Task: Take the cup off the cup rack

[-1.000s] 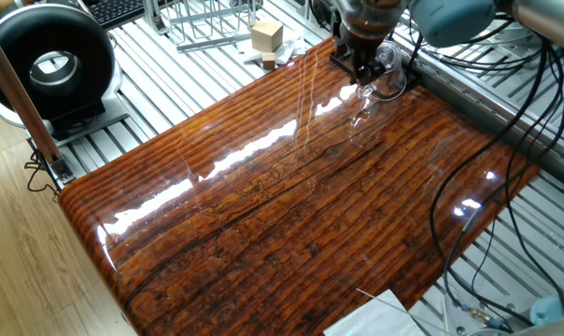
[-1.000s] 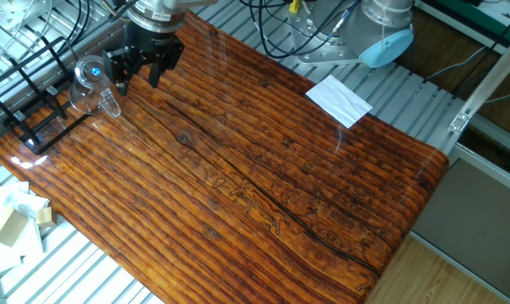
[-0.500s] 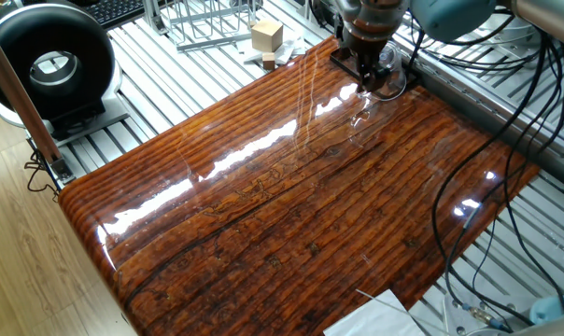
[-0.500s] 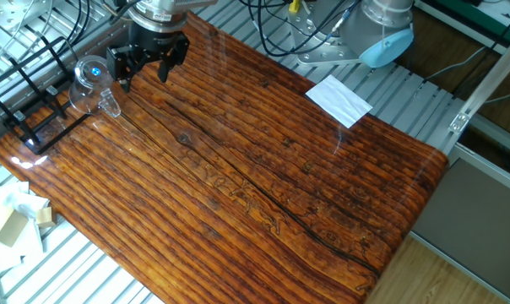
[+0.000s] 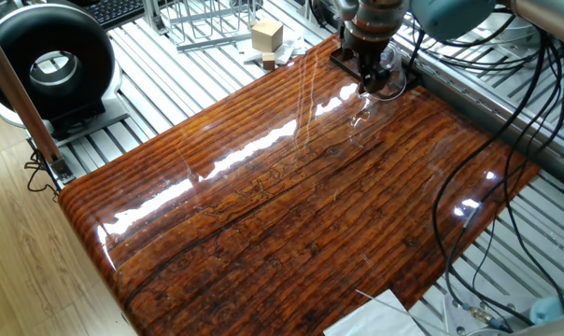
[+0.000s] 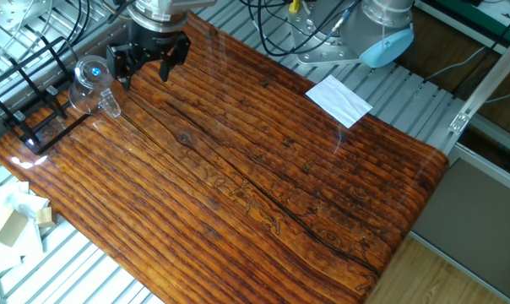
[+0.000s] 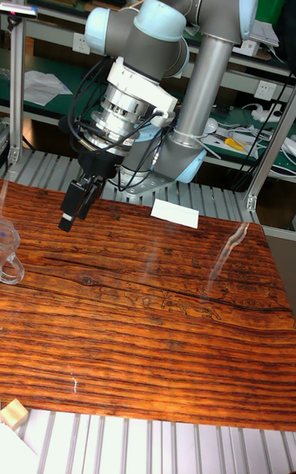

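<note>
End effector open, empty, low over table corner. Cup hangs on rack at table edge, just beside end effector, toward rack side, handle pointing down; fingers not yet around it

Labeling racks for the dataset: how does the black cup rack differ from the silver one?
The cup rack is black thin wire, low, and sits on the wooden table with the cup on it. The silver rack is larger, sits off the wood, and holds no cup. Both are wire frames.
</note>
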Controlling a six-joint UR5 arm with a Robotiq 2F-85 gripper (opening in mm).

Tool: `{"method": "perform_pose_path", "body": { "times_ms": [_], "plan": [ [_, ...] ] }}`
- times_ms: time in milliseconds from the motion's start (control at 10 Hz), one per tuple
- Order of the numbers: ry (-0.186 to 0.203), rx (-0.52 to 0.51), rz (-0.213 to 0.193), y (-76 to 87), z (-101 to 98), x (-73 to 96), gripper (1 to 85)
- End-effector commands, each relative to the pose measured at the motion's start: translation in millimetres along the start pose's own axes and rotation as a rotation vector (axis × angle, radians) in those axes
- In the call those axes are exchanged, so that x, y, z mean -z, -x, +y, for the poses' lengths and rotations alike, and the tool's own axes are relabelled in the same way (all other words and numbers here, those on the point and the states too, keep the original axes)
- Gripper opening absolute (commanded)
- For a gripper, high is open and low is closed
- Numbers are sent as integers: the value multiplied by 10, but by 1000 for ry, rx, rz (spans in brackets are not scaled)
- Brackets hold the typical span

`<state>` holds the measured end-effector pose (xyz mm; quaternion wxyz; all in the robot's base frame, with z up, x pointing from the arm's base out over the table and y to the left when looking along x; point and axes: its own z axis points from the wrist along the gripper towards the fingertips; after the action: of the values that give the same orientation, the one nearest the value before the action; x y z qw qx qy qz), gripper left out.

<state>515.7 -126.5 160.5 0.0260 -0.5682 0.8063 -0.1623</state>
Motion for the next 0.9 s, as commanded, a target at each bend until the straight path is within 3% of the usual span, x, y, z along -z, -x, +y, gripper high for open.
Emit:
{"method": "perform_pose_path", "body": {
  "times_ms": [0,400,700,800],
  "plan": [
    [8,-31,-10,14,14,8,690],
    [-13,-2,-30,22,-36,-16,690],
    [10,22,-116,-167,-110,-191,717],
    [7,25,-112,-258,-161,-210,723]
  ]
}}
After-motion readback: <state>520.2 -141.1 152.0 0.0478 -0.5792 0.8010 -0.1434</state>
